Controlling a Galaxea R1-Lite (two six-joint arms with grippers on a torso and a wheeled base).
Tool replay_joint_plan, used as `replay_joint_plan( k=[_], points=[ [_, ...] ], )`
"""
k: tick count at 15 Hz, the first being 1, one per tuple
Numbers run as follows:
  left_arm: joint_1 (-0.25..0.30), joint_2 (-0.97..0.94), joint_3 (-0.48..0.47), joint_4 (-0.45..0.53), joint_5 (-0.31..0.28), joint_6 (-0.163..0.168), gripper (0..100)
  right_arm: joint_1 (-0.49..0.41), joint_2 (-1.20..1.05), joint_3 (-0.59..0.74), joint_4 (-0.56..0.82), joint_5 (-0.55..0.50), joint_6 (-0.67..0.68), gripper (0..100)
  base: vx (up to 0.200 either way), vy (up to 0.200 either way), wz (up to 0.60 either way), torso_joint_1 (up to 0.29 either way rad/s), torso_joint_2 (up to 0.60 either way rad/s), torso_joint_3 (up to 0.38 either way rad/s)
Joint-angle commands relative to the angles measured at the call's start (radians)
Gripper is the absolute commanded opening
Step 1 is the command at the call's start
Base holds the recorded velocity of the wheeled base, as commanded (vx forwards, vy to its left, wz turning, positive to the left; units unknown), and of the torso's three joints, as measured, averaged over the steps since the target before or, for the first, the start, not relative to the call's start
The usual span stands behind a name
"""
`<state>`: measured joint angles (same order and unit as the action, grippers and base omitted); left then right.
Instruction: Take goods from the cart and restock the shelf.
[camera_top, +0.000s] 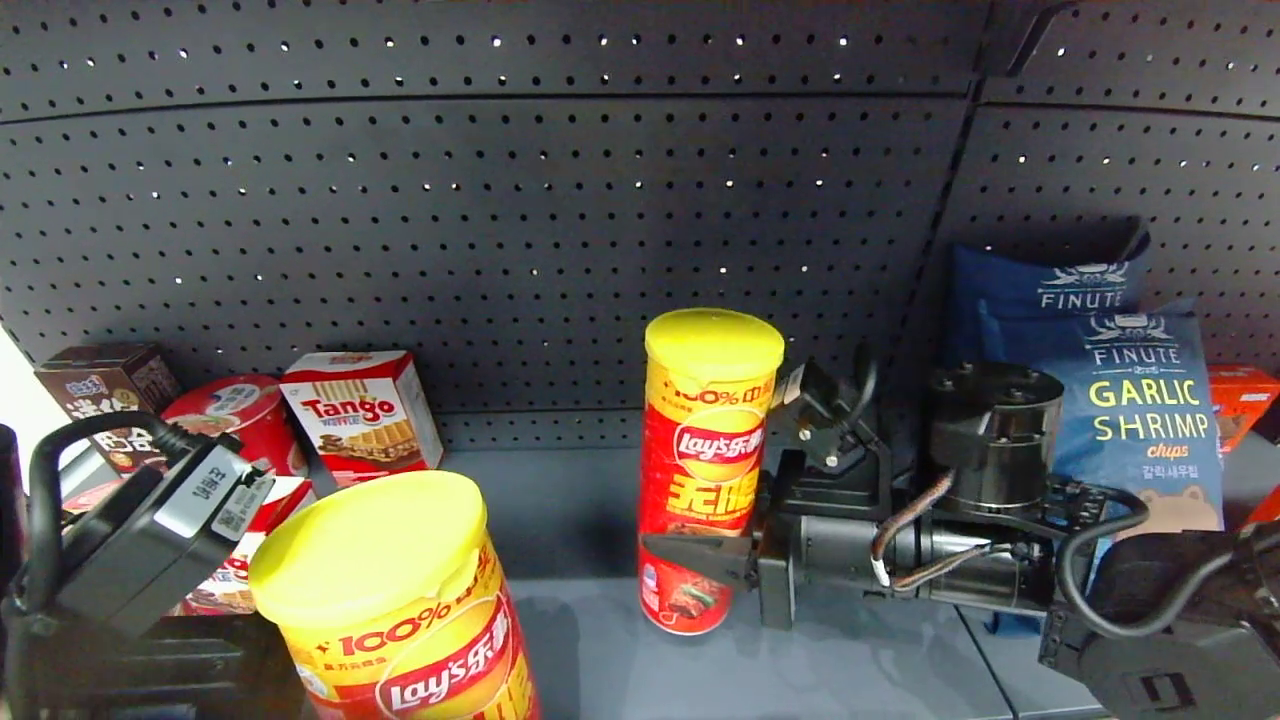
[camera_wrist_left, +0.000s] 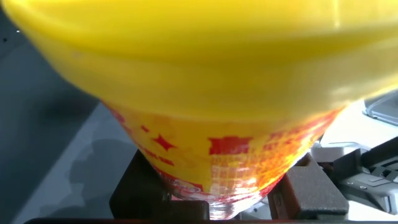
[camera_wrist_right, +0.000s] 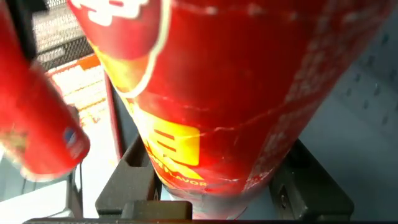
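The right claw (camera_top: 712, 548) was shut tight around a can (camera_top: 712, 440) that stood on the shelf (camera_top: 860, 660). The left claw (camera_wrist_left: 217, 205) gripped a second can (camera_top: 400, 600) (yellow lid up), near the shelf's front, left of the first.

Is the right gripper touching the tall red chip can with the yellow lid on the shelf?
Touching. Right wrist view: red chip can sits wedged between the right gripper's fingers.
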<state>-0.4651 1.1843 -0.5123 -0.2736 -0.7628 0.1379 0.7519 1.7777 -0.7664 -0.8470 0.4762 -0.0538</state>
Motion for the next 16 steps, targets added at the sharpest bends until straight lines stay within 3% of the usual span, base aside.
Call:
replay_joint_plan(
  k=[1,16],
  points=[
    [-0.001,0.021,-0.009,-0.002,0.002,-0.001,0,0.003,-0.02,0.071,-0.033,0.002,0.0,0,0.0,0.0,0.0,0.0,0.0,0.0],
    [-0.001,0.069,-0.049,-0.002,0.002,0.0,0,0.0,0.072,0.233,-0.228,0.001,-0.006,0,0.0,0.0,0.0,0.0,0.0,0.0]
  ],
)
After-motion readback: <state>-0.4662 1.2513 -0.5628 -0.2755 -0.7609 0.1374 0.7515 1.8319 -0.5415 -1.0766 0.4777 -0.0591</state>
